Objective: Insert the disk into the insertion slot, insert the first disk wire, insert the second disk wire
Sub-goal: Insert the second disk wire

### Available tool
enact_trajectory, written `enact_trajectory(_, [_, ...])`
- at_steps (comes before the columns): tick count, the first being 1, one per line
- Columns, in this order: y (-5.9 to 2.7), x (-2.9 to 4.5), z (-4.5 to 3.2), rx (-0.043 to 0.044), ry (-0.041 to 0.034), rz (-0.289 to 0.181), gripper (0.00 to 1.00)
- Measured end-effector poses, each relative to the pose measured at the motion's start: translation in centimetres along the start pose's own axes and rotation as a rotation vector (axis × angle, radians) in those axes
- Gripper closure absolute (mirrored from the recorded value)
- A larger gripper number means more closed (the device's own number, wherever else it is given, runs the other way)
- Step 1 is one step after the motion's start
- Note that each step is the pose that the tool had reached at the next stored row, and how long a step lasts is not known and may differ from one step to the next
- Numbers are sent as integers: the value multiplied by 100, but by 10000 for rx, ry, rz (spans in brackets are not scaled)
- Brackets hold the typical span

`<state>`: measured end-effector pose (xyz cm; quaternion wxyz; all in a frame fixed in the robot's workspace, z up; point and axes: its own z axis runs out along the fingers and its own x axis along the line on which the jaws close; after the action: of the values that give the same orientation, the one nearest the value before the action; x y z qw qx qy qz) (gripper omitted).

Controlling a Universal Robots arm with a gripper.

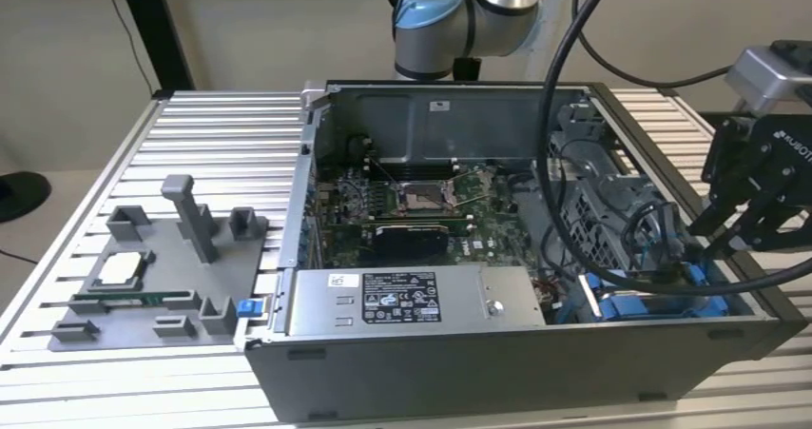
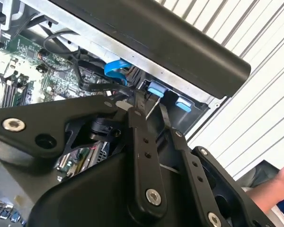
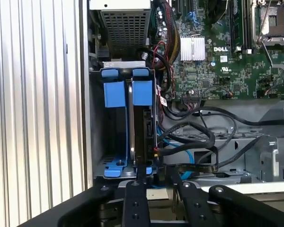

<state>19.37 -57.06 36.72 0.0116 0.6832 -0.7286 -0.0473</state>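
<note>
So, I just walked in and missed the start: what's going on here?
A robot arm is working in an open computer case. Its gripper hangs over the case's corner at the exterior view's right. In the first wrist view the disk, in its blue frame, stands on edge inside the insertion slot, with black and blue wires running beside it. Whether any wire is plugged in, I cannot tell.
</note>
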Motion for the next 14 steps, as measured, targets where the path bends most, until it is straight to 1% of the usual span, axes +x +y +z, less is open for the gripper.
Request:
enact_trajectory(7, [-30,-18,68,0,5,2,0])
enact_trajectory(10, [-36,-20,87,-16,12,2,0])
enact_trajectory(11, [-39,-21,96,-31,14,3,0])
enact_trajectory(12, [-41,-23,102,-64,20,5,0])
enact_trajectory(14, [-47,-25,110,-203,41,14,0])
